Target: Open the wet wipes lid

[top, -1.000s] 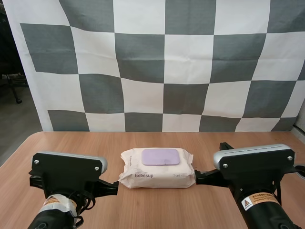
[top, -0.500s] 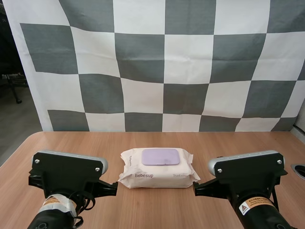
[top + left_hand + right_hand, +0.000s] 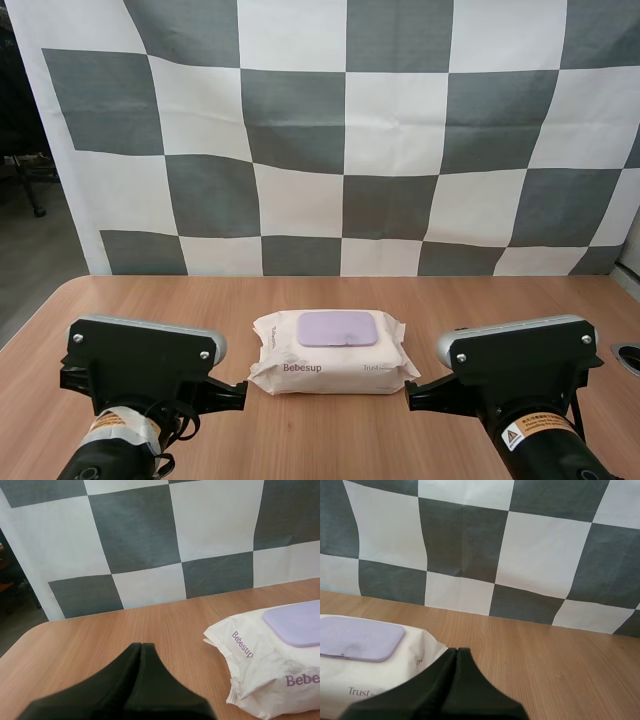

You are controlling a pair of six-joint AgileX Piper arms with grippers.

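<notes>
A white pack of wet wipes (image 3: pixel 331 353) lies flat in the middle of the wooden table, its lilac lid (image 3: pixel 338 328) closed on top. My left gripper (image 3: pixel 238 393) sits low just left of the pack's front corner, and my right gripper (image 3: pixel 414 395) sits just right of it. In the left wrist view the gripper (image 3: pixel 141 647) is shut, its fingers one dark wedge, with the pack (image 3: pixel 265 665) and lid (image 3: pixel 297 625) close beside it. In the right wrist view the gripper (image 3: pixel 457 652) is shut too, the pack (image 3: pixel 375 672) and lid (image 3: pixel 359 638) beside its tip.
The wooden table (image 3: pixel 330 430) reaches back to its far edge and has a rounded corner at the far left. A small round hole (image 3: pixel 627 357) sits near the table's right edge.
My right arm has lowered a little and turned slightly, its gripper staying beside the pack's right side. The left arm and the pack have stayed still.
</notes>
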